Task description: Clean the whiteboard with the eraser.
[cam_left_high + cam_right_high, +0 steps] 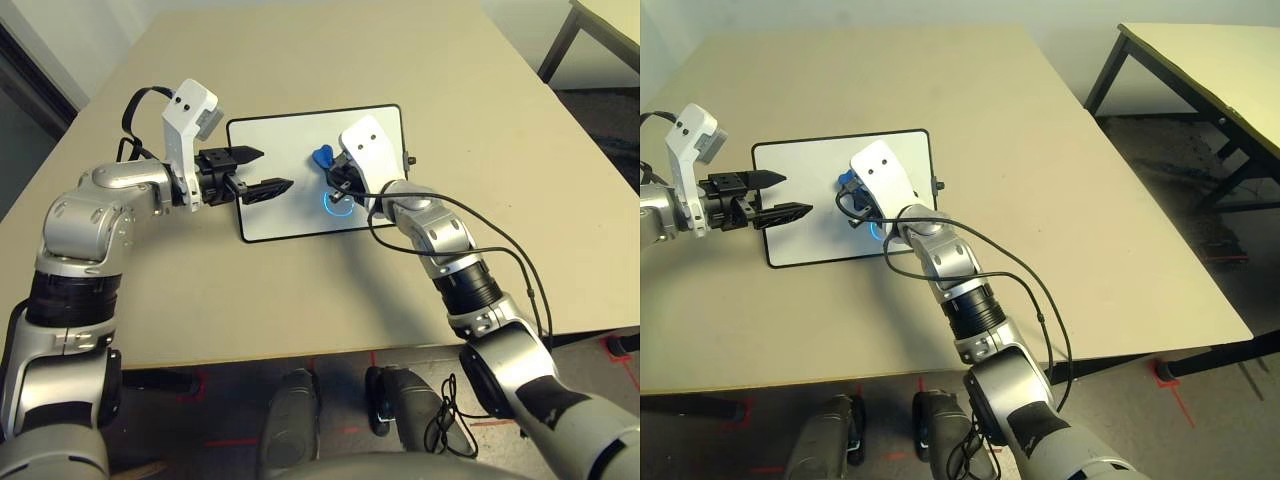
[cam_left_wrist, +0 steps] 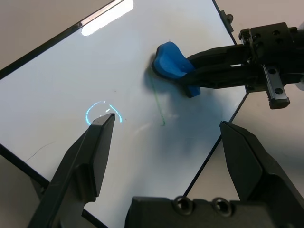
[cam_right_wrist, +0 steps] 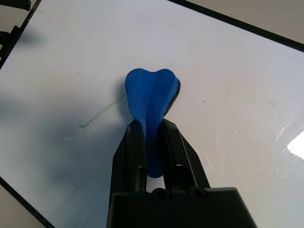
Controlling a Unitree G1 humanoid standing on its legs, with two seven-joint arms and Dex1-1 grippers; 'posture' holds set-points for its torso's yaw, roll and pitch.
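1. The whiteboard (image 1: 275,140) is laid flat on the table (image 1: 300,60), nearer the table's near edge than its far one; a wide stretch of tabletop is left open beyond it and another to its right.
2. The board's left edge is overhung by the left gripper (image 1: 277,169), and its right part is partly covered by the right gripper (image 3: 150,124) and wrist. A black knob (image 1: 411,160) is seen at the right edge.
3. Between the two grippers, a strip of white surface is left open for sideways movement; more of it is left toward the board's near left corner.
4. The left gripper's jaws are held wide apart, with nothing between them.
5. The right gripper's jaws are clamped on the eraser (image 3: 147,92), which is gripped at its narrow middle, with its lobed end projecting past the fingertips.
6. The eraser is placed over the board, inside the frame, near the glowing blue mark (image 1: 328,208). Whether it is pressed on the surface cannot be told.
7. A thin green line (image 3: 102,113) is seen on the board, running out from just beside the eraser.
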